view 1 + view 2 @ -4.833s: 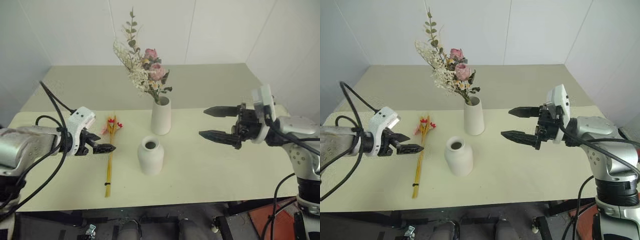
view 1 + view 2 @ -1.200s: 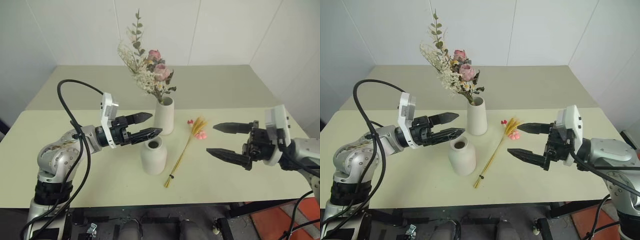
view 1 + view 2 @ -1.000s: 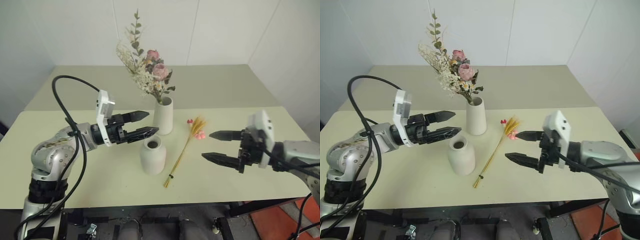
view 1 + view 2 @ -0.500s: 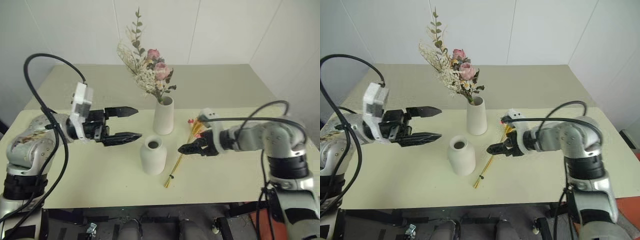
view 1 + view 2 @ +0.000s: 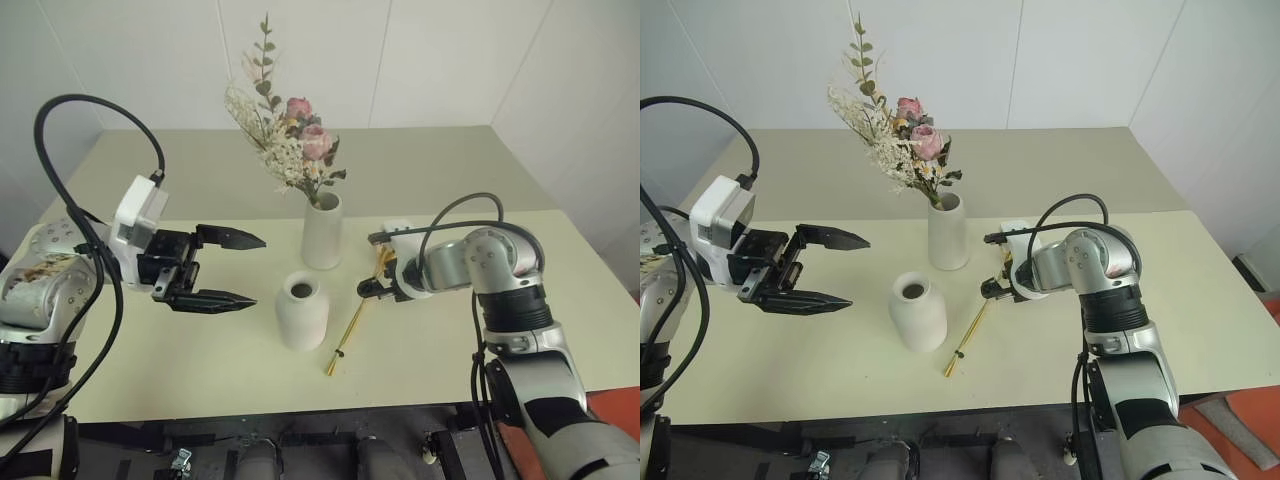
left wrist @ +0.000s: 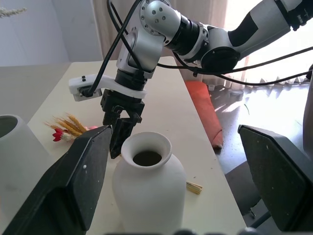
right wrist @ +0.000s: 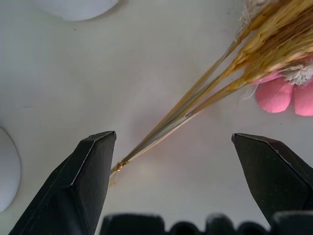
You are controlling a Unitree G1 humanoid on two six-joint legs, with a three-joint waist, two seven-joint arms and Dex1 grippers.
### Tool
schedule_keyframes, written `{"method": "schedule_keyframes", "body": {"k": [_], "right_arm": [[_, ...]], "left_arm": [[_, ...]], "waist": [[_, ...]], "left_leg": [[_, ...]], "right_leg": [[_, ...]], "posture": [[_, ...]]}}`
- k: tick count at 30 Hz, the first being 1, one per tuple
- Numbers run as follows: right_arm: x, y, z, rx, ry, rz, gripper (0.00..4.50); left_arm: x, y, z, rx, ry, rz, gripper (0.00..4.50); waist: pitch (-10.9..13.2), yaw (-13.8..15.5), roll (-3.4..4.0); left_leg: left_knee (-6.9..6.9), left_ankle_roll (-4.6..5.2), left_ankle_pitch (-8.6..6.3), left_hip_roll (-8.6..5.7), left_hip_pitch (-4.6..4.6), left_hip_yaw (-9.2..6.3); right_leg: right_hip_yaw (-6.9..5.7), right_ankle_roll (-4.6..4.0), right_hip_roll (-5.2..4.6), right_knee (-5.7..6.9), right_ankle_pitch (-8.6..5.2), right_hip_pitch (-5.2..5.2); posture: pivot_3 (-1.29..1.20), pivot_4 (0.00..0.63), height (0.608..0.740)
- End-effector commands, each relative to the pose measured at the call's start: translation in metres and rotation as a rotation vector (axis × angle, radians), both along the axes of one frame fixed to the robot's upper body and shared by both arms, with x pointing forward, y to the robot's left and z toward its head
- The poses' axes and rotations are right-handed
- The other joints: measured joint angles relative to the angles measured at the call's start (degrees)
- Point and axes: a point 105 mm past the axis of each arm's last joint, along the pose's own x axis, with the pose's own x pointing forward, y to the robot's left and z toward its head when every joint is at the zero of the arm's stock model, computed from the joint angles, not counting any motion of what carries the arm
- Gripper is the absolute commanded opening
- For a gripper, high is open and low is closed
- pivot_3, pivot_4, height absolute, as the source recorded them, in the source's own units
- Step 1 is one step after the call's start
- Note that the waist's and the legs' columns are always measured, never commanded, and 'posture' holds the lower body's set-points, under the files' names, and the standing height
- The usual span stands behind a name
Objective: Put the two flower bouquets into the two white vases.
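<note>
My right claw has dropped over the thin bundle lying on the tabletop beside the shorter vase, fingers spread astride its stalks; my left claw has withdrawn, wide. Grasp comes next.

The counter is a pale, plain yellow-green, with no pattern on it. Both vases are matte white — the taller vase and the shorter vase, whose mouth shows dark inside. The bushy bouquet mixes cream sprigs, grey-green leaves and dusty pink blooms. The thin bundle has golden yellow stalks with pink petals at the flower end, and red tips in the left wrist view. Each gripper's fingers are flat black; the arms are silver-grey with white housings and black cables. The walls behind are white.
</note>
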Motion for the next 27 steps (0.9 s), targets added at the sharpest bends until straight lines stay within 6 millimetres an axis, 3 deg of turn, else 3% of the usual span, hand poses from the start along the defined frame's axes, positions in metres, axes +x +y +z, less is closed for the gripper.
{"method": "schedule_keyframes", "body": {"k": [1,4,11,12,15,18,22,27], "right_arm": [[0.002,0.000,0.004,-0.035,-0.021,-0.010,3.60],[0.003,-0.007,0.000,-0.054,-0.018,-0.038,2.47],[0.004,-0.030,-0.007,-0.074,-0.010,-0.120,0.22],[0.005,-0.033,-0.008,-0.080,-0.013,-0.131,0.06],[0.006,-0.047,-0.005,-0.080,-0.035,-0.184,0.06],[0.011,-0.066,0.012,-0.020,-0.106,-0.286,0.06],[0.022,-0.093,0.052,0.037,-0.362,-0.405,0.06],[0.023,-0.105,0.109,0.267,-0.699,-0.483,0.06]], "left_arm": [[-0.004,-0.002,0.007,0.002,-0.056,-0.006,4.50],[-0.004,0.000,0.006,-0.001,-0.058,0.007,4.50],[-0.006,0.001,0.004,-0.005,-0.054,0.022,4.50],[-0.006,0.001,0.004,-0.005,-0.052,0.023,4.50],[-0.006,0.004,0.004,-0.007,-0.043,0.037,4.50],[-0.005,0.008,0.005,-0.019,-0.030,0.066,4.50],[-0.006,0.013,-0.001,-0.008,-0.005,0.099,4.50],[-0.005,0.016,-0.001,-0.010,0.001,0.123,4.50]], "waist": [[0.00,-0.01,0.00],[0.00,0.00,0.00],[0.00,0.00,0.00],[0.00,-0.01,0.00],[0.00,0.05,0.00],[0.00,0.17,0.00],[0.00,0.07,0.00],[0.00,-0.26,0.00]], "left_leg": [[0.00,0.00,0.00,0.00,0.00,0.00],[0.00,0.00,0.00,0.00,0.01,0.00],[-0.01,0.00,0.00,0.00,0.01,0.00],[-0.01,0.00,0.00,0.00,0.02,0.00],[-0.02,0.00,0.00,0.01,0.04,0.00],[-0.02,0.00,0.00,0.00,0.03,0.00],[-0.06,0.00,0.00,0.00,0.00,0.00],[-0.10,0.00,0.00,0.01,0.05,0.01]], "right_leg": [[0.00,0.00,0.00,0.00,0.00,0.00],[0.00,0.00,0.00,0.00,0.00,0.01],[0.00,0.00,0.00,0.00,0.00,0.01],[0.00,0.00,0.00,0.00,0.00,0.01],[0.00,0.00,0.01,0.00,0.00,0.02],[-0.01,0.01,-0.01,-0.01,0.00,0.03],[-0.01,0.01,-0.01,-0.03,-0.01,-0.02],[0.01,0.02,0.01,-0.01,-0.01,-0.02]], "posture": [[0.00,0.150,0.740],[0.00,0.150,0.740],[0.00,0.150,0.740],[0.00,0.150,0.740],[0.00,0.150,0.740],[0.00,0.150,0.740],[0.00,0.150,0.740],[0.00,0.150,0.740]]}}
